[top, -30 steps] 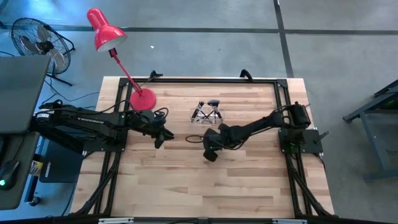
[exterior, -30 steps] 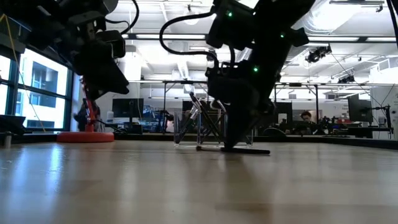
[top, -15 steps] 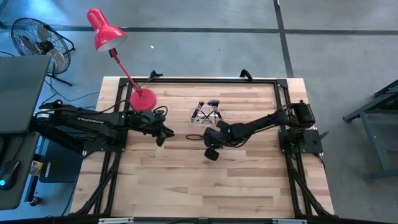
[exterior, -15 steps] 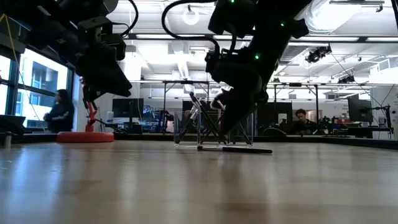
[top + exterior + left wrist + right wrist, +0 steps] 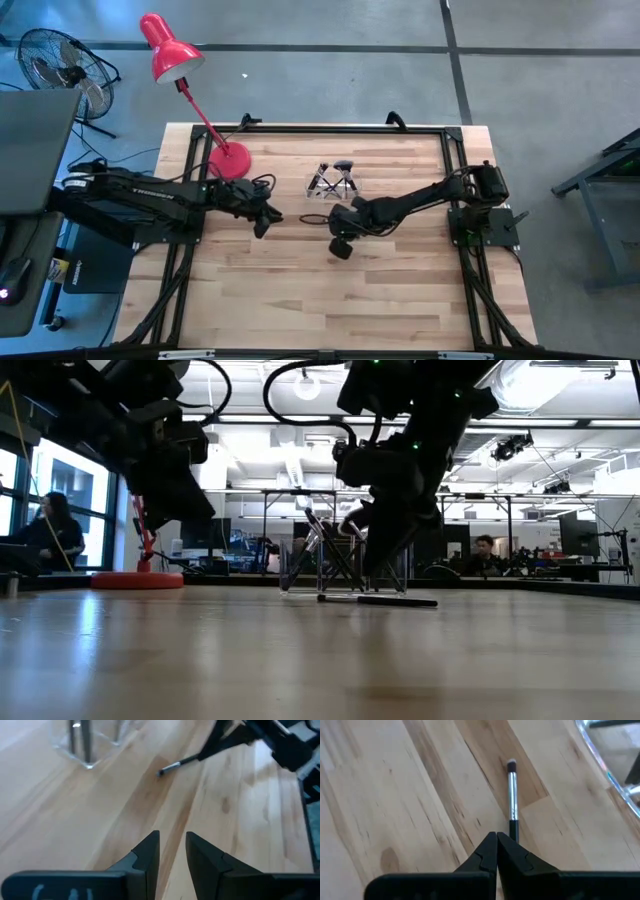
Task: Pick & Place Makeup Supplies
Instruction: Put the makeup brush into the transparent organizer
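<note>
One makeup brush (image 5: pixel 512 795), with a dark handle, a silvery ferrule and a small dark head, lies flat on the wooden table (image 5: pixel 300 290); it also shows in the low view as brush (image 5: pixel 375 600). My right gripper (image 5: pixel 496 837) is shut and hangs just above the brush's handle end, clear of it in the low view (image 5: pixel 378 565). Behind it stands a clear holder (image 5: pixel 335 182) with several makeup supplies leaning in it. My left gripper (image 5: pixel 172 840) hovers to the table's left, open, with nothing between its fingers.
A red desk lamp has its base (image 5: pixel 228 158) at the table's far left corner. The black frame rail (image 5: pixel 320 128) runs along the far edge. Bare wood stretches across the near half of the table. People sit in the room behind the table.
My right gripper has risen from the table beside the brush and now hangs above it, fingers still shut. The brush has stayed flat on the table.
</note>
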